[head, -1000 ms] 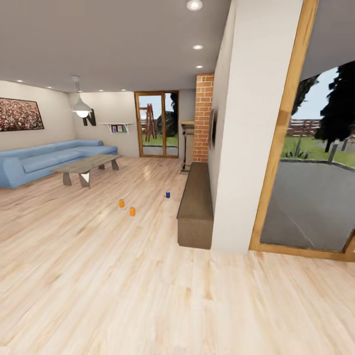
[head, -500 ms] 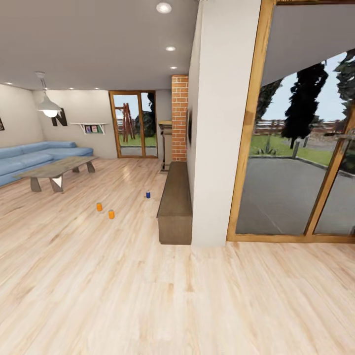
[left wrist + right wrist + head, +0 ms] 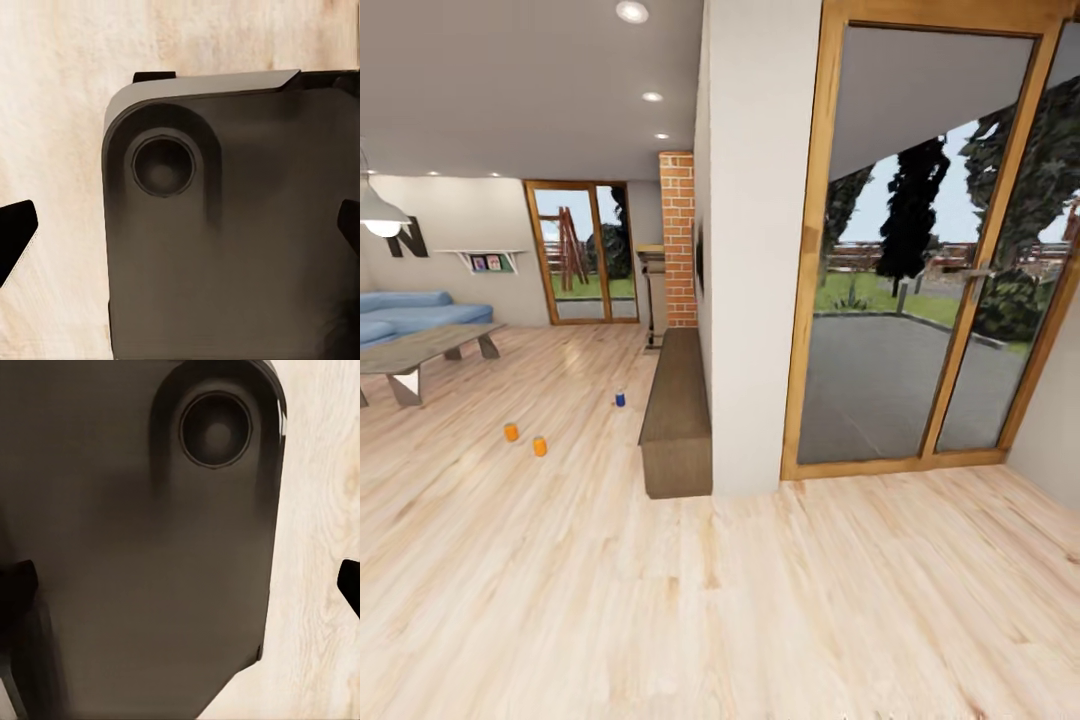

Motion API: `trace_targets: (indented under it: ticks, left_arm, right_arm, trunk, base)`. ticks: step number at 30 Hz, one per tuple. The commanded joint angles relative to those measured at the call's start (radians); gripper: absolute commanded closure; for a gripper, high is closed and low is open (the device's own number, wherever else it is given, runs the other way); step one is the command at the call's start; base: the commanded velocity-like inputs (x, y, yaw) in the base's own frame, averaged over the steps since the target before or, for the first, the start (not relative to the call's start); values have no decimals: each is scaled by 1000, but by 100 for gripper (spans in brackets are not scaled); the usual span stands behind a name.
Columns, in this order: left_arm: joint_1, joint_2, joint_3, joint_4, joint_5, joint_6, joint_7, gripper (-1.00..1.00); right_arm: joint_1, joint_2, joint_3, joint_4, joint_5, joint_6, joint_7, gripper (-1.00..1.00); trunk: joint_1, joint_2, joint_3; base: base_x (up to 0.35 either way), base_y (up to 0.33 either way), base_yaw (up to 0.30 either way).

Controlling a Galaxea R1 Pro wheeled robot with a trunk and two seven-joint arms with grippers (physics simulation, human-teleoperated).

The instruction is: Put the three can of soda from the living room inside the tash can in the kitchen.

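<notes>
Both grippers are hanging released and empty over the base [image 3: 225, 247]; far left, three cans [image 3: 539, 446] are waiting on the floor [image 3: 760, 600].

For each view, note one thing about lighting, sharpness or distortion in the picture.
Head view: ceiling spotlights glow, the floor shines faintly, and the door frame leans with wide-angle distortion. Left wrist view: the dark robot body is soft and blurred. Right wrist view: likewise, with blurred floor grain.
</notes>
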Motion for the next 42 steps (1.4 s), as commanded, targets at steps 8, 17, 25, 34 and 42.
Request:
trace_targets:
  ticks: [8,17,25,34,42]
  left_arm:
    - [0,0,0,0,1,-6,0,-100]
    - [0,0,4,1,2,-6,0,-100]
    - [0,0,7,3,3,1,3,-100]
    - [2,3,4,7,0,4,5,-100]
    - [4,7,3,8,-3,5,6,-100]
  right_arm:
    - [0,0,0,0,0,0,1,-100]
    - [0,2,0,-1,0,2,1,-100]
    - [0,3,1,-1,1,3,1,-100]
    - [0,1,1,0,2,3,12,-100]
    - [0,-4,4,0,9,3,57,-100]
  trunk:
    - [0,0,0]
    - [0,0,0]
    - [0,0,1]
    - [0,0,5]
    - [0,0,9]
  base:
    - [-1,0,-284]
    - [0,0,-284]
    - [0,0,-284]
    - [0,0,-284]
    - [0,0,-281]
